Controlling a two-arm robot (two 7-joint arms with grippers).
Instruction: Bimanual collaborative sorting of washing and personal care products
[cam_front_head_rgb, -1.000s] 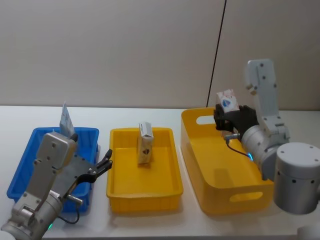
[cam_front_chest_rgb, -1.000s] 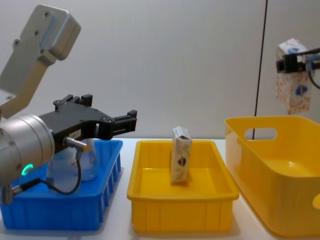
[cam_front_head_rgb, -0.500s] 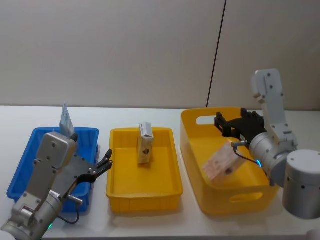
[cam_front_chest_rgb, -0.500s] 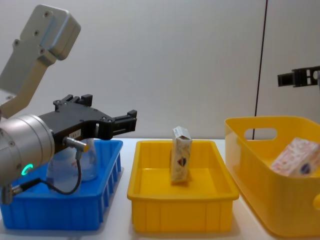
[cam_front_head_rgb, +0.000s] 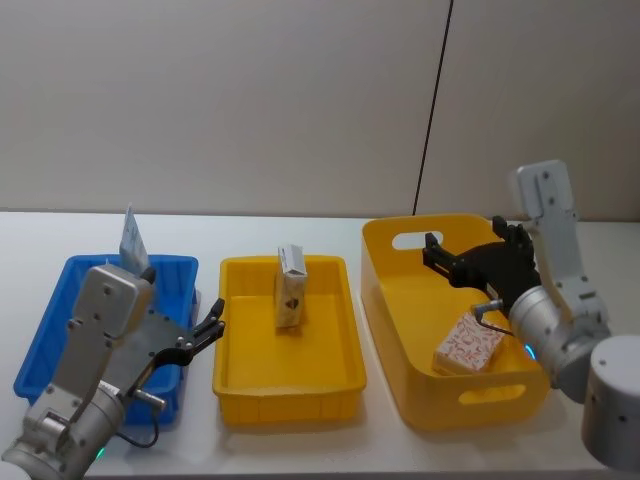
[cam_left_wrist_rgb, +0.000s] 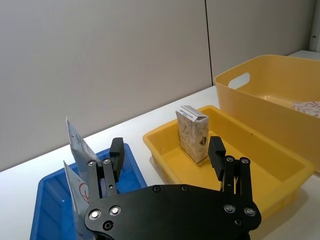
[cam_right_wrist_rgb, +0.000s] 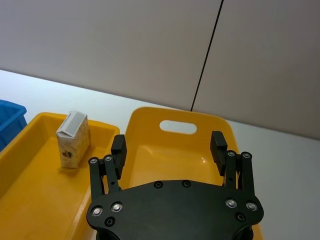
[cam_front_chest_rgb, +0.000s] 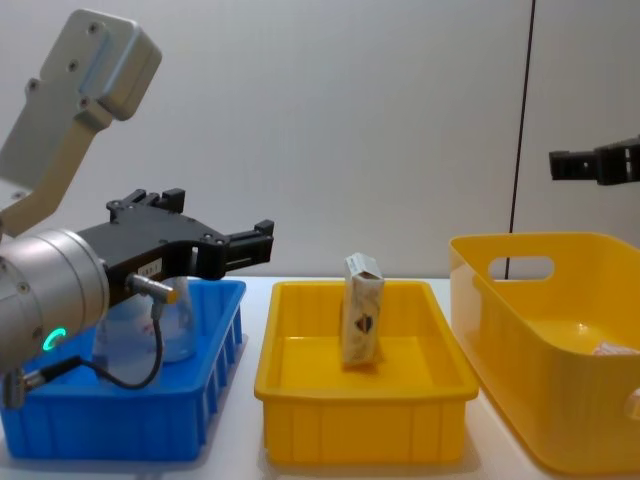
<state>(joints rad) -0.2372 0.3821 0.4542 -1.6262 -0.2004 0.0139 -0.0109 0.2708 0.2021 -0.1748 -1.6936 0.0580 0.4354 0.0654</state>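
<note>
yellow plastic walls are your main hazard on the right. the right end effector (cam_front_head_rgb: 436, 256) hangs over the deep yellow bin (cam_front_head_rgb: 400, 300) with its fingers spread and nothing between them. if you swing it sideways toward the middle from lower down, it could clip the bin's rim and shove the bin along the counter (cam_front_head_rgb: 300, 440).

one white carton (cam_front_head_rgb: 470, 345) lies flat on that bin's floor, close to the near right wall, broad printed face up. its long axis runs diagonally, from near-left to far-right in the head view.

a second carton (cam_front_head_rgb: 290, 287) stands on end in the shallow yellow tray (cam_front_head_rgb: 240, 385), toward the far side, gabled top up and long axis vertical. it looks tippy: tall on a small base, so a glancing finger would likely knock it over.

your left end effector (cam_front_head_rgb: 212, 322) is also open and empty, just above the blue bin (cam_front_head_rgb: 50, 330) at its right rim. a pale tube (cam_front_head_rgb: 131, 238) stands in that bin, flat end up and leaning. if you send both arms to the tray together, they could foul each other.
</note>
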